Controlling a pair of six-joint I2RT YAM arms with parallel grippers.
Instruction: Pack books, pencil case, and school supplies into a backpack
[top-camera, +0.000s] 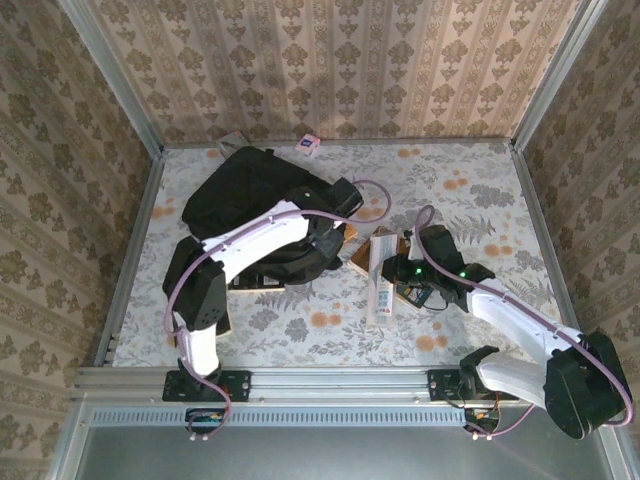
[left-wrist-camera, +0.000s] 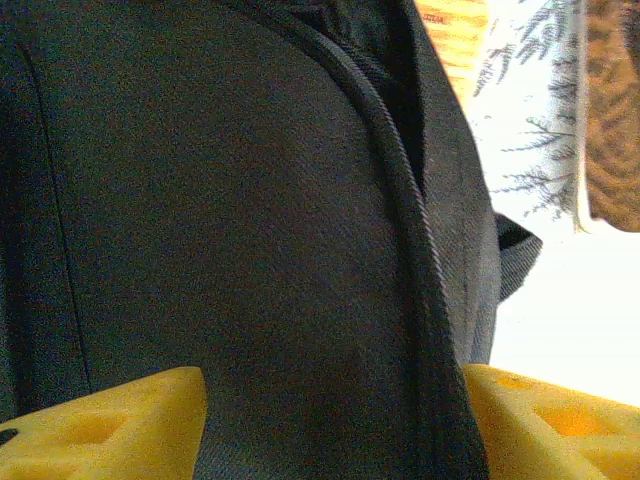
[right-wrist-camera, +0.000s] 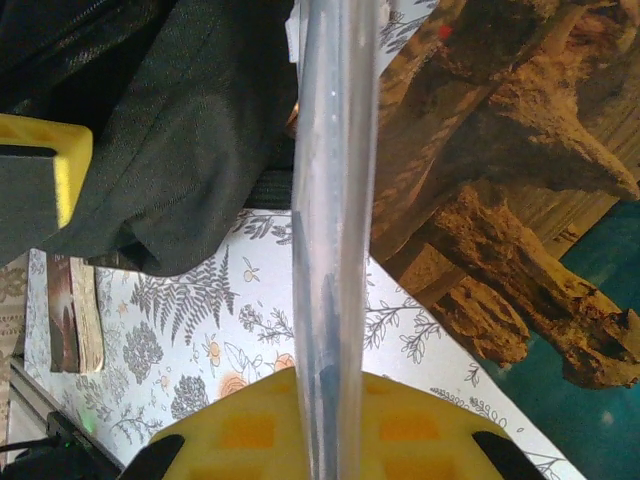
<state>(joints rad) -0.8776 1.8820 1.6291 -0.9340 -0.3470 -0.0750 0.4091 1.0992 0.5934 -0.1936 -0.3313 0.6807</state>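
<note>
we see left fingers (left-wrist-camera: 100, 430) apart astride backpack (left-wrist-camera: 220, 200) fabric, grip we cannot tell; right fingers (right-wrist-camera: 240, 430) clamped on thin pale strip (right-wrist-camera: 335, 200)

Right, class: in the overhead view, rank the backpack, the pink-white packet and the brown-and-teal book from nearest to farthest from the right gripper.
1. The brown-and-teal book, lying just under the right gripper itself.
2. The backpack, to the gripper's left.
3. The pink-white packet, at the far wall.

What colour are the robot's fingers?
The fingers are bright yellow. They show best in the left wrist view.
</note>
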